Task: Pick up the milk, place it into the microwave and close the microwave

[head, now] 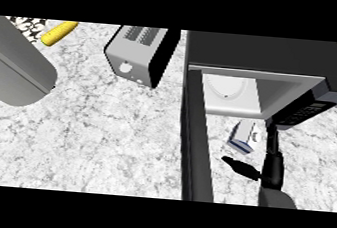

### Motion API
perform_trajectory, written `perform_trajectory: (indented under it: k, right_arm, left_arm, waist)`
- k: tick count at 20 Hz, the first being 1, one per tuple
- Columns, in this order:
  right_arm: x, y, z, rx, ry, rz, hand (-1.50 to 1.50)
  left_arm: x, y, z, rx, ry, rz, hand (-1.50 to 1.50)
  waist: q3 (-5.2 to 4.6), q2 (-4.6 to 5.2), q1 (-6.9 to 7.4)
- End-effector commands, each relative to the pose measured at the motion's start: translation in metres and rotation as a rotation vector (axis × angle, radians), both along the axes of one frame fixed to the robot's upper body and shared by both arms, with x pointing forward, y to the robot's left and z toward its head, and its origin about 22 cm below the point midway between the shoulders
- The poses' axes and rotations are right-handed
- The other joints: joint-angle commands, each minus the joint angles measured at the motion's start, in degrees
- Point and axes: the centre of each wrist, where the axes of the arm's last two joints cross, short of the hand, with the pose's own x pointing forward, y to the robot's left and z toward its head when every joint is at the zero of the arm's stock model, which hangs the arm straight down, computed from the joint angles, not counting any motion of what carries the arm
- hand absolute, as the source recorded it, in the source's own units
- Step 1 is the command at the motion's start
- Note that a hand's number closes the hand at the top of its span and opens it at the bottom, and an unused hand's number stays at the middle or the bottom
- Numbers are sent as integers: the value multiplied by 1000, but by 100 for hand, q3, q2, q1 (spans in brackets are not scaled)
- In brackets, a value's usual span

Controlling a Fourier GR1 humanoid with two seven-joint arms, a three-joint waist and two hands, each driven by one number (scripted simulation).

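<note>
Right robot hand (273,167) hangs released, slim and black, beside the boxy milk carton (245,137); counter (88,140) marbled.

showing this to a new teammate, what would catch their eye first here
The black microwave at the upper right stands out, its door swung wide open down the middle of the view, showing the white inside. Just in front of the opening a milk carton lies on the marbled counter, with the robot's right hand open close beside it. A silver toaster sits at the upper centre.
</note>
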Motion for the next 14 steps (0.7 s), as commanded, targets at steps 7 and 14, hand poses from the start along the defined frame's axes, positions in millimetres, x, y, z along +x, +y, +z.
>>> perform_trajectory:
  k: [7,14]
  right_arm:
    - [24,2,-1,-80,-82,98,150]
    - [25,0,-2,-10,-180,136,150]
  left_arm:
    - [8,-6,13,-19,-51,-40,-150]
    - [-5,4,16,-2,-40,-16,-150]
  waist:
    - [1,11,-24]
    - [2,7,4]
